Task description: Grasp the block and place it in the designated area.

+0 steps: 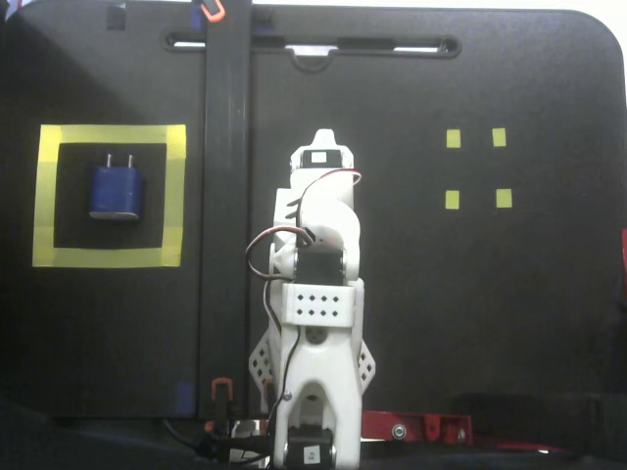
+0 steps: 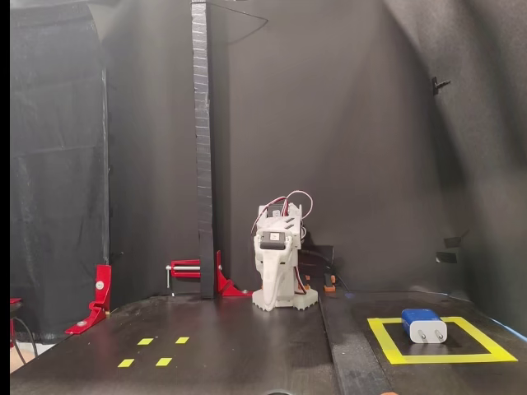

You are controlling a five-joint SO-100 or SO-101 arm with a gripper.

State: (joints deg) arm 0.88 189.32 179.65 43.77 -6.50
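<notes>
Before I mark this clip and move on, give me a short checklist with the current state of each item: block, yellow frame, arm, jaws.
1. Block inside the large yellow tape frame: ok, in both fixed views.
2. Block clear of the tape, resting on the black surface: ok.
3. Gripper apart from the block: ok, the arm is folded near its base at table centre.
4. Jaws empty: ok, nothing seen between them; whether open or shut: cannot tell.
5. Four small yellow squares uncovered: ok.
6. Path between arm and frame: not ok, a tall black post stands near it.
</notes>
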